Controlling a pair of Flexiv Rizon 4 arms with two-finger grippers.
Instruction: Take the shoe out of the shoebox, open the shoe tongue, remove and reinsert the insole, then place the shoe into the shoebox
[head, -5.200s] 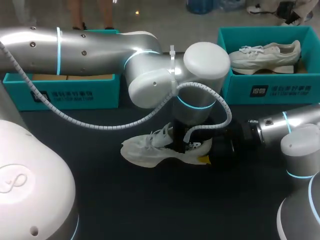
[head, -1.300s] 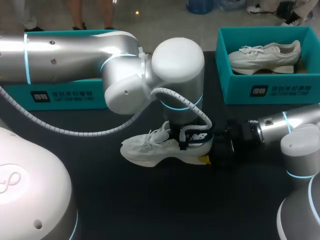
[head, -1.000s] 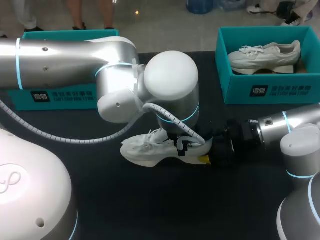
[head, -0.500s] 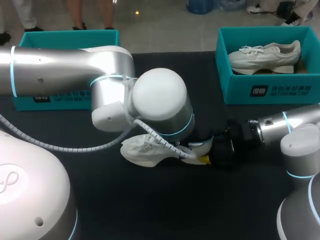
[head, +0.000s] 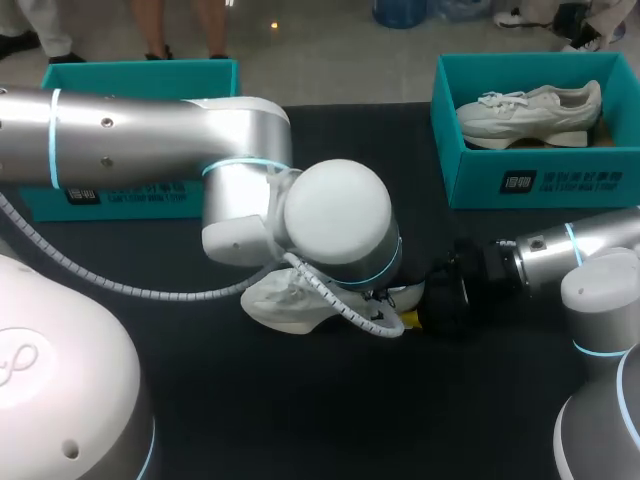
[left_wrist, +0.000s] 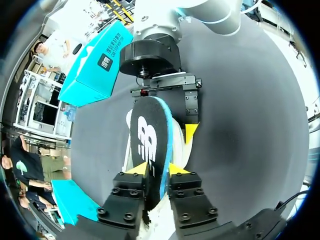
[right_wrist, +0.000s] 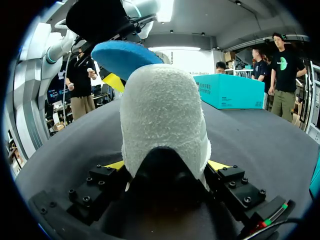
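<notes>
Shoe (head: 285, 300): white, lying mid-desk (head: 300, 420); toe end shows, the rest is hidden under the left arm (head: 150, 130).
Insole (left_wrist: 152, 145): black top, blue underside, held above the shoe.
Left tool (left_wrist: 156, 169): pinching the insole's end.
Right tool (right_wrist: 167, 164): clamped on the shoe's heel, tips half hidden.

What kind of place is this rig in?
Likely a robot test lab bench: a black table with teal shoeboxes, the left hand pinching an insole while the right hand grips the white shoe.

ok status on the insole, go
Left gripper shut on insole. Right gripper shut on shoe at heel. Shoe on table, insole over it.
</notes>
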